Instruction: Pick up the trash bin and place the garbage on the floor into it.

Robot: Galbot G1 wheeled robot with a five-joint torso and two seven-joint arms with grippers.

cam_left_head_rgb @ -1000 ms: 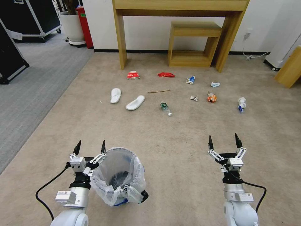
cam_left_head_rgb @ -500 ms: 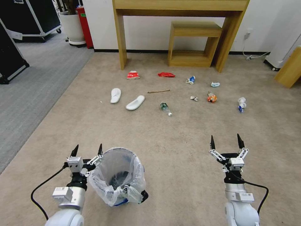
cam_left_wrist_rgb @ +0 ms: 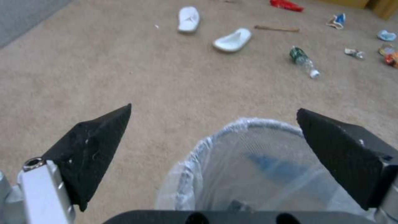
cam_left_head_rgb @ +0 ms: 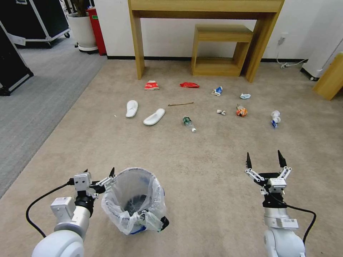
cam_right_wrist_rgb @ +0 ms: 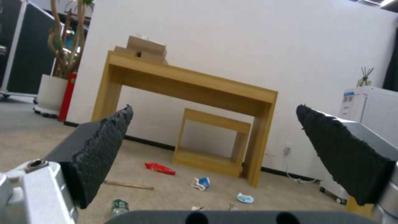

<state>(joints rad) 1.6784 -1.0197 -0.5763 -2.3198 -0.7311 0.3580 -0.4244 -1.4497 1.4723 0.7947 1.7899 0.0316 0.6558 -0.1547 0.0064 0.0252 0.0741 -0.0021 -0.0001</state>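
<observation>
Presently catalogued: left gripper (cam_left_head_rgb: 99, 175), jaws spread, tilted toward the rim of the trash bin (cam_left_head_rgb: 134, 200); one finger is held just beside the bagged rim, the other on the outer side, judged so that the rim can be straddled and pinched. Bin stood on the carpet (cam_left_head_rgb: 200, 171), not yet lifted. Right gripper (cam_left_head_rgb: 266, 161), jaws spread and holding nothing, is kept raised well apart from the bin. Garbage lies well ahead of both grippers: slippers (cam_left_head_rgb: 154, 116), bottle (cam_left_head_rgb: 187, 122), stick (cam_left_head_rgb: 180, 104), red wrapper (cam_left_head_rgb: 189, 85)
</observation>
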